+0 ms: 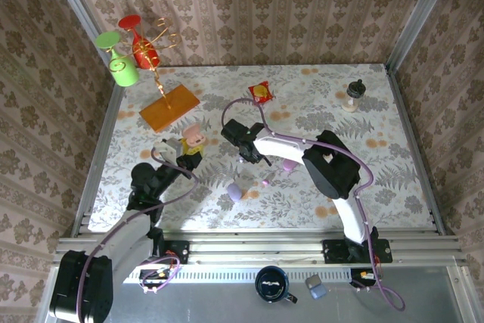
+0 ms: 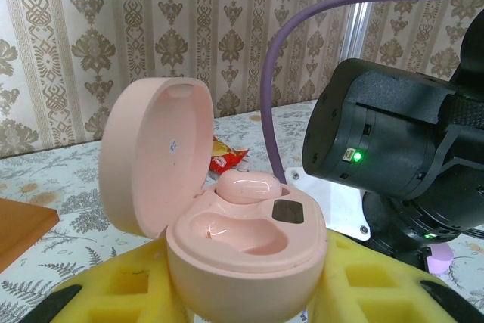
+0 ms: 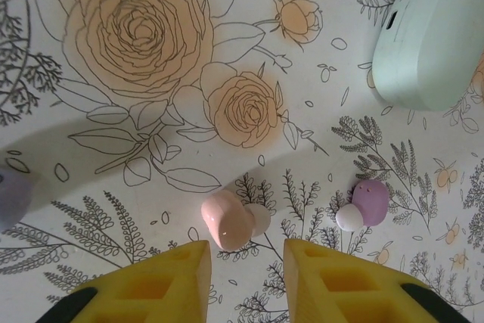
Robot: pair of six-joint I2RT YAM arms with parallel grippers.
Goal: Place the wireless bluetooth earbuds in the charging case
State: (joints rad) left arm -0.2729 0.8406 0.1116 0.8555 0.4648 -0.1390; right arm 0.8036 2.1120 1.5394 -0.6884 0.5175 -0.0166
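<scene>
Yellow foam-padded fingers of the left gripper are seen closest to the lens, clamped on either side of a glossy, pale-pink, egg-shaped plastic charging case, which is held upright. Its hinged lid is swung open to the left. A smooth, bean-sized pink earbud is seated in the far socket, while the near socket is seen empty. Behind the case, a red snack packet is lying on the floral-printed tablecloth, and the black housing of the right arm is seen to the right, with a green light showing on it. The right gripper is pointed down at the cloth, its jaws parted by a narrow gap with nothing between them. Just beyond its yellow tips a second pink earbud, glossy and with a pale rounded tip, is lying on the cloth; whether it is touched by the pads cannot be told. A purple earbud with a white tip is lying to its right, apart from it. A mint-green rounded case is resting farther off at the upper right. A lilac rounded object is cut off by the left edge.
</scene>
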